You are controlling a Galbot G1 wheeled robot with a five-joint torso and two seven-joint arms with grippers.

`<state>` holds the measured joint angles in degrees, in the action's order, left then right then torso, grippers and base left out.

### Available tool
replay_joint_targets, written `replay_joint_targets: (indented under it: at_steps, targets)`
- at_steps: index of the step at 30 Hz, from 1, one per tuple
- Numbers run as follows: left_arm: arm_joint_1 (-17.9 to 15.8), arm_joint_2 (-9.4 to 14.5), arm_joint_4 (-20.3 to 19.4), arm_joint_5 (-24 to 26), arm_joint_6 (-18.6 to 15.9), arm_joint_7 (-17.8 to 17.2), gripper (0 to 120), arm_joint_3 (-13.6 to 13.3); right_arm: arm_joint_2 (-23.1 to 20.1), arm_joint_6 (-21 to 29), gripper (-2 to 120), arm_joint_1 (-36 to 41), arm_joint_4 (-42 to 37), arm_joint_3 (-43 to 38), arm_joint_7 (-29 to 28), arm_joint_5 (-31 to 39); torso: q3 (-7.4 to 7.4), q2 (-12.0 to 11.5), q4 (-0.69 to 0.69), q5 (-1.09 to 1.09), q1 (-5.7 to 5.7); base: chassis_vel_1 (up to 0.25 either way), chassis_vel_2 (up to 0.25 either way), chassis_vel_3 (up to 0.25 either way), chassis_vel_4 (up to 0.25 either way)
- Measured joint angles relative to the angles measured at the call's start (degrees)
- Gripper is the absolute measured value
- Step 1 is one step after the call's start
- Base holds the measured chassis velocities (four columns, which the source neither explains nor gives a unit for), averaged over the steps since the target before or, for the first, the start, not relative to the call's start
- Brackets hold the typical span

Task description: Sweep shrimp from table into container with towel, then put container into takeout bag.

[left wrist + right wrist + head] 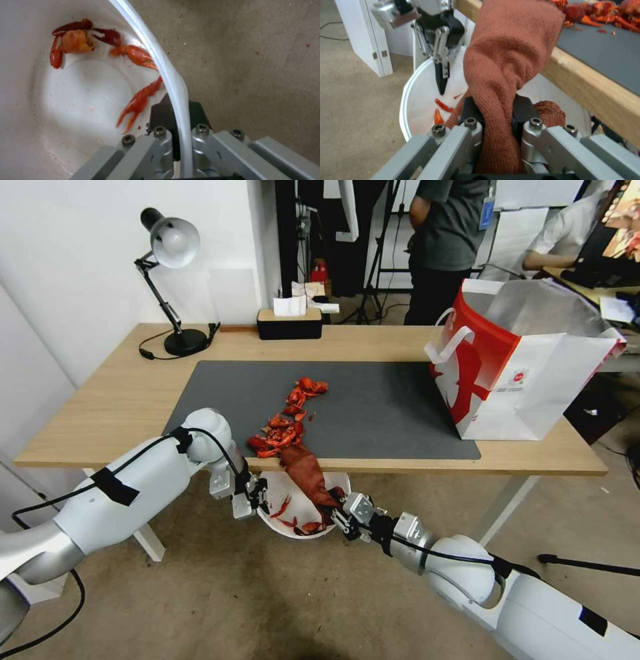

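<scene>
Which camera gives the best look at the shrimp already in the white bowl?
The left wrist view: the shrimp lie close up inside the container. The head view and right wrist view show a few pieces, partly behind the towel.

White glossy arm shells, black tape bands and black cables along both arms, silver wrist collars, left gripper (259,505) and right gripper (341,519) were grey metal linkages with hex-socket screws, black finger pads

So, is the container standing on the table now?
No, the left pincer holds the container by its rim below the table edge.
</scene>
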<state>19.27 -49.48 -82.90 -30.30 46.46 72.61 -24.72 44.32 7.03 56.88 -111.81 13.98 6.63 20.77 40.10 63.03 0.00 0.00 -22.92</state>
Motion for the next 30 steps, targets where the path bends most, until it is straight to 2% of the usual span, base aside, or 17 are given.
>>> replay_joint_targets:
  at_steps: [12,16,28,30]
  targets:
    - [0.38,-0.25,0.74,-0.20,0.12,0.00,0,0.26,-1.29,-5.08,8,0.59,-1.73,-2.84,3.72,0.59,0.00,0.00,0.00,0.00,0.00,0.000,0.000,0.000,0.000]
    - [0.91,-0.09,0.74,-0.42,0.24,0.03,0,0.91,-1.94,-8.50,8,0.17,-2.48,-4.98,6.44,3.09,0.00,0.00,-0.01,0.00,0.00,0.000,0.000,0.000,0.000]
    - [2.06,0.27,0.65,-0.92,0.67,0.06,0,2.28,-2.22,-10.71,8,-2.73,-1.78,-8.68,7.06,8.43,0.00,0.00,-0.01,0.00,0.00,0.000,0.000,0.000,0.000]
    - [2.32,0.73,0.38,-0.94,0.68,0.08,0,2.59,-1.64,-10.94,8,-4.50,-0.54,-9.37,5.61,10.30,0.00,0.00,-0.01,0.00,0.00,0.000,0.000,0.000,0.000]
